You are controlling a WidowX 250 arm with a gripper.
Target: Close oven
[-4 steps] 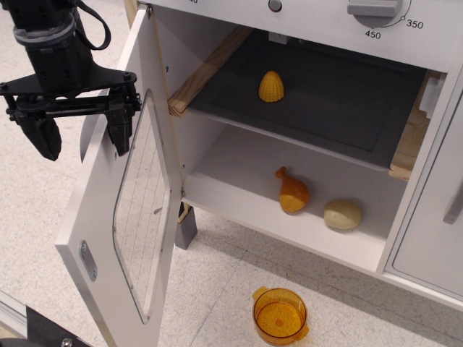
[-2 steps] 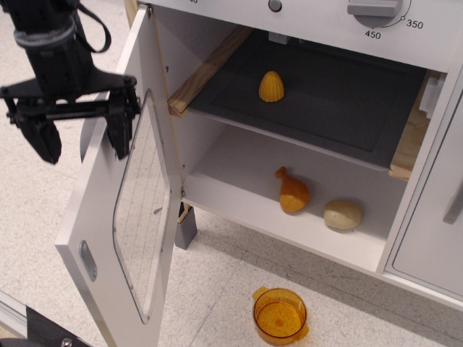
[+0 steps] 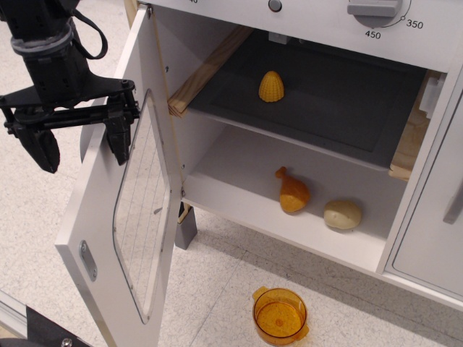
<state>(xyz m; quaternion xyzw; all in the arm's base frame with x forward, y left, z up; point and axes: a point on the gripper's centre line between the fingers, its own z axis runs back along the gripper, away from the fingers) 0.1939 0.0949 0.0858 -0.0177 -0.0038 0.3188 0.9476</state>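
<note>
The white toy oven (image 3: pixel 304 231) stands open. Its large white door (image 3: pixel 98 238) with the wire-lined clear window (image 3: pixel 141 217) swings out to the left. The dark inner tray (image 3: pixel 325 108) holds a yellow corn piece (image 3: pixel 271 87). A toy chicken leg (image 3: pixel 292 191) and a pale potato (image 3: pixel 342 214) lie on the lower shelf. My black gripper (image 3: pixel 79 148) is open, its fingers (image 3: pixel 118 141) hanging on either side of the door's top edge, the right one close to the door's upper part. I cannot tell whether it touches. The door's handle is hidden.
An orange toy pot (image 3: pixel 280 315) sits on the floor in front of the oven. A narrower windowless cabinet door (image 3: pixel 434 238) with a grey handle is at the right. Control knobs (image 3: pixel 376 9) line the top panel. A grey leg (image 3: pixel 186 233) stands under the oven.
The gripper has shifted slightly down and tilted a little; the door has not visibly moved.
</note>
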